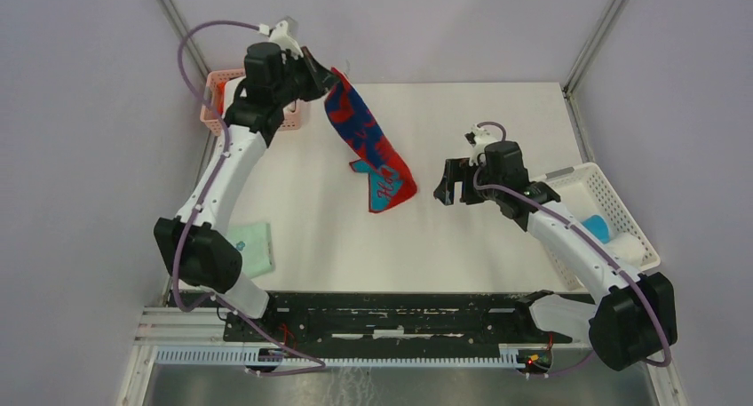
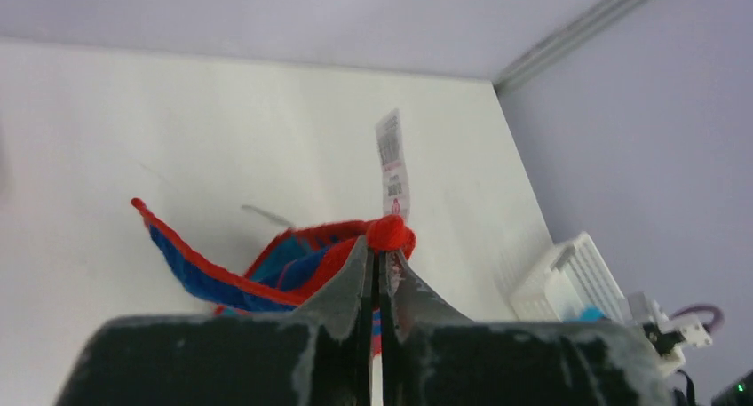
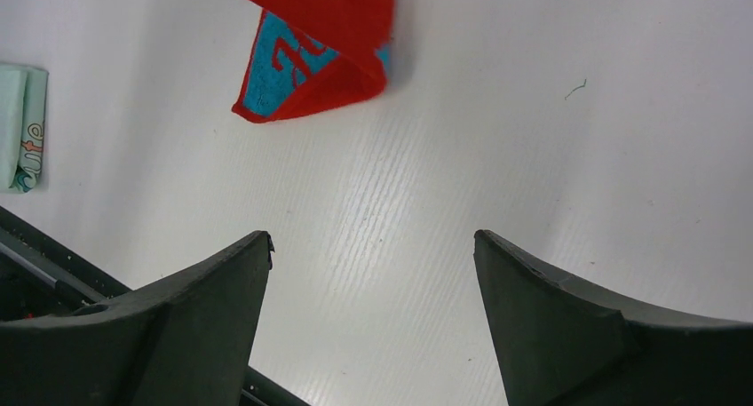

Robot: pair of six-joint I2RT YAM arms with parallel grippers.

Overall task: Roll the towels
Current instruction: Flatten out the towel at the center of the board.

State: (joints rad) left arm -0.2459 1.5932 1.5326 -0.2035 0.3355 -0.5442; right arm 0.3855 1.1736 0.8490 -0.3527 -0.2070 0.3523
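Left jaws are clamped tight on a corner of the red towel (image 1: 368, 144), so it dangles from 11 o'clock down to mid-bench (image 1: 497, 113). Right jaws gape wide, hovering at the towel's 3 o'clock.

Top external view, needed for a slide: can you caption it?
Left gripper holds the red towel up by a corner; open right gripper hovers nearby.

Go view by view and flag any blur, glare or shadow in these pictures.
Top external: even light, sharp, hardly any shadows around the towel. Left wrist: left gripper near the lens and soft; the towel's pinched corner sharper. Right wrist: pale glare streak on the table; right gripper dark, edges crisp.
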